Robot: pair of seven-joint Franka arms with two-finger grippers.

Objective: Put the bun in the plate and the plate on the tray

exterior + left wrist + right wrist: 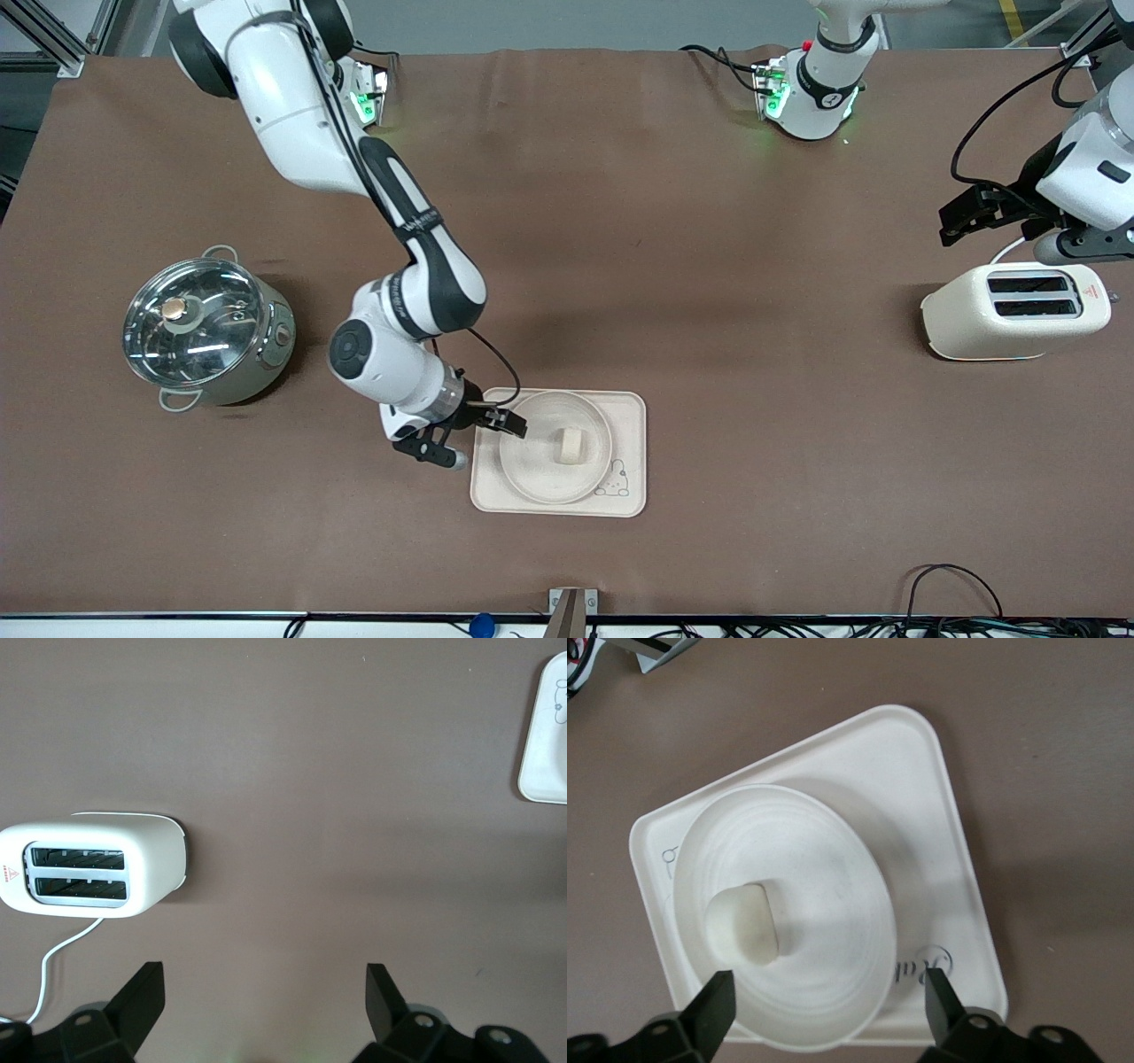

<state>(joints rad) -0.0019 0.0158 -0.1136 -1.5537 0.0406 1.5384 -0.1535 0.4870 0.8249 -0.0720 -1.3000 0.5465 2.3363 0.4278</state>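
Both task steps look done from the front: bun [571, 445] sits in plate [555, 447], plate on tray [627, 416]. Right gripper [483, 436] at the plate's nine o'clock rim, open and empty.

Left wrist view: left gripper [266, 992] waits spread wide, empty, near the toaster [89, 870].

Right wrist view: fingers [718, 1005] probably clear of the plate.

I work in a robot lab: my arms bolt to a brown-covered bench [620, 221], aluminium framing [53, 35] at its corner. A toaster [1014, 312] under my left gripper [983, 211]; cables [957, 589] trail along the edge.
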